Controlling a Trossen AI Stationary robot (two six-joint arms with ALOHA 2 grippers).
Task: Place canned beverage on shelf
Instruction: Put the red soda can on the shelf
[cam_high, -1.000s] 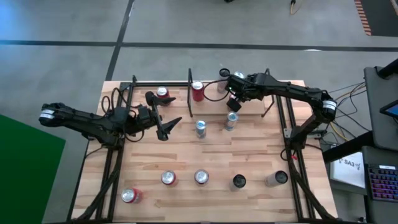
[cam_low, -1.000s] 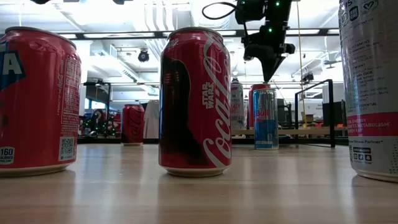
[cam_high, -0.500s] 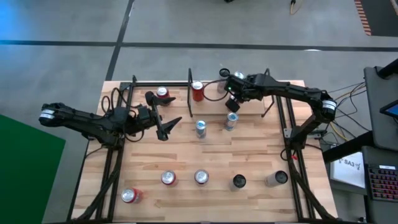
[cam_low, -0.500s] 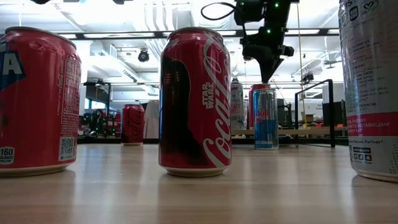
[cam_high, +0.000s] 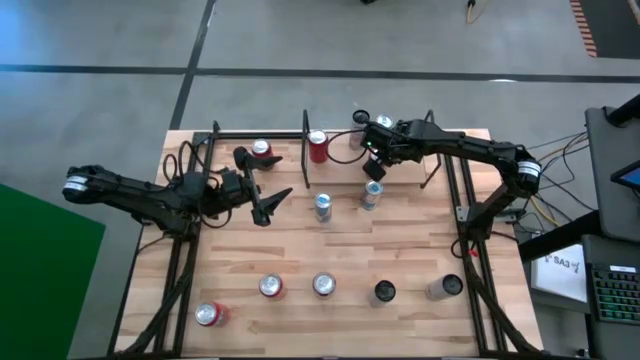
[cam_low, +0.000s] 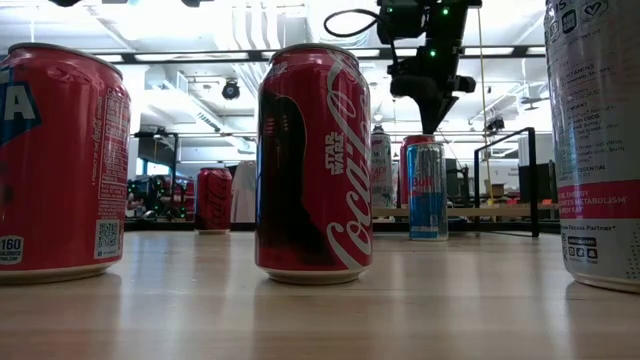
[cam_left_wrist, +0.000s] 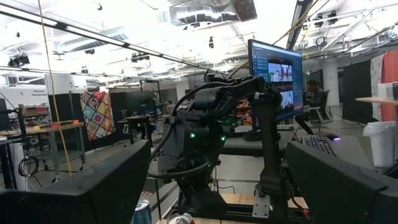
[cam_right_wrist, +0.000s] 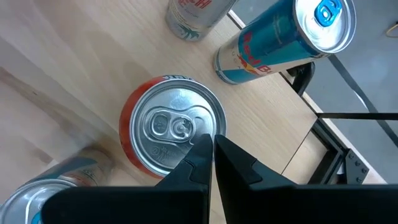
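My right gripper is shut and points down just above the silver top of an upright red can, with a small gap showing in the low view. A blue Red Bull can and a silver can stand beside that red can. The shelf, a light board with black posts and rails, lies along the table's far side. Another red can stands by its left post. My left gripper is open and empty at the table's left middle.
Two blue cans stand mid-table. A red can stands far left. Several cans line the near edge, from the red one to the silver one. Dark and silver cans stand at the far edge.
My right gripper has held still above the red can's top, staying shut. The cans have stayed where they were.
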